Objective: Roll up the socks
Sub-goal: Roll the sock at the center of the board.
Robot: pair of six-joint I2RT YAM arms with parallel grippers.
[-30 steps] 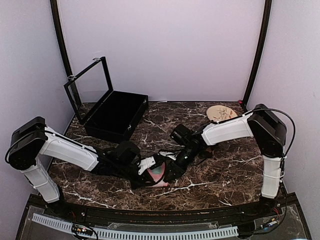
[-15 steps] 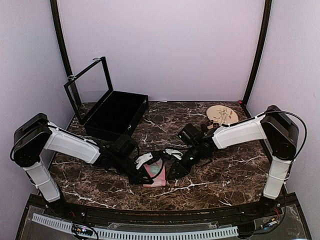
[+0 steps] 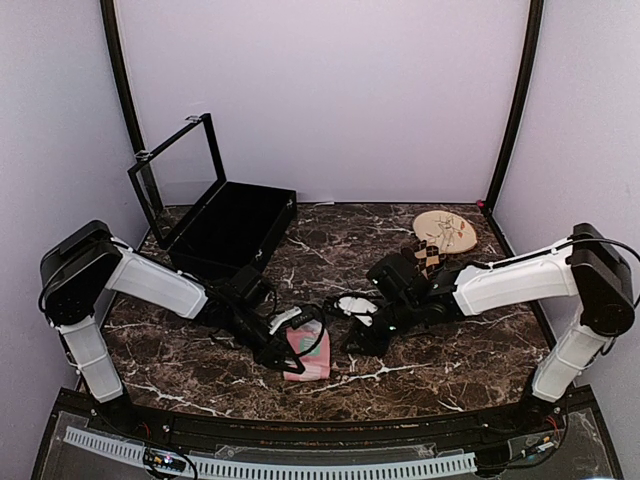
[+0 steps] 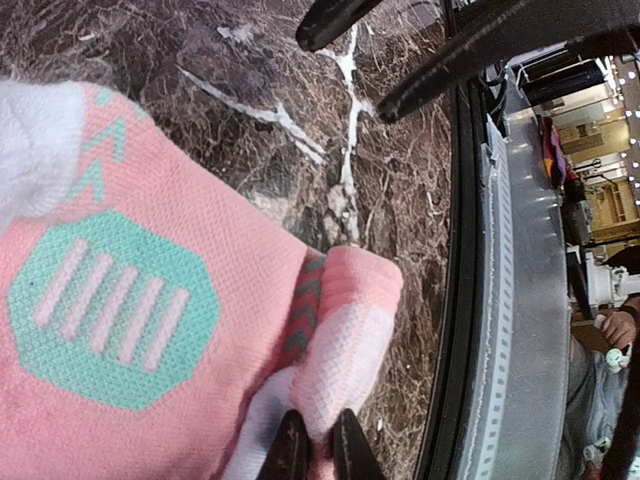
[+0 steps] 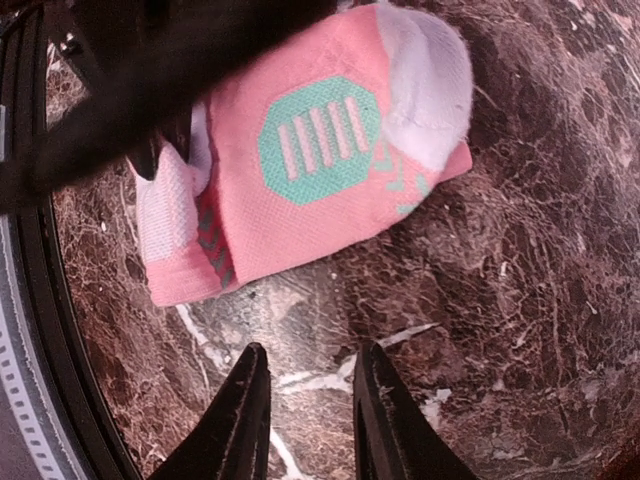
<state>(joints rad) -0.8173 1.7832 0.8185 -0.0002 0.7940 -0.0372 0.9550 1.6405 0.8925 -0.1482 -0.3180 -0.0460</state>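
Note:
A pink sock (image 3: 308, 352) with a teal patch and white toe lies on the dark marble table (image 3: 450, 360) near the front middle. It fills the left wrist view (image 4: 150, 330) and shows in the right wrist view (image 5: 300, 170). My left gripper (image 3: 292, 352) is shut on the sock's pink and white cuff edge (image 4: 345, 350) at its near end. My right gripper (image 3: 355, 342) is open and empty, just right of the sock, with bare marble between its fingers (image 5: 245, 400).
An open black case (image 3: 228, 228) stands at the back left. A round wooden disc (image 3: 444, 228) lies at the back right. A small white piece (image 3: 352, 304) is part of the right gripper. The table's front rail (image 3: 270, 466) runs close below the sock.
My right gripper has risen a little to the right of the sock. My left gripper stays on the sock.

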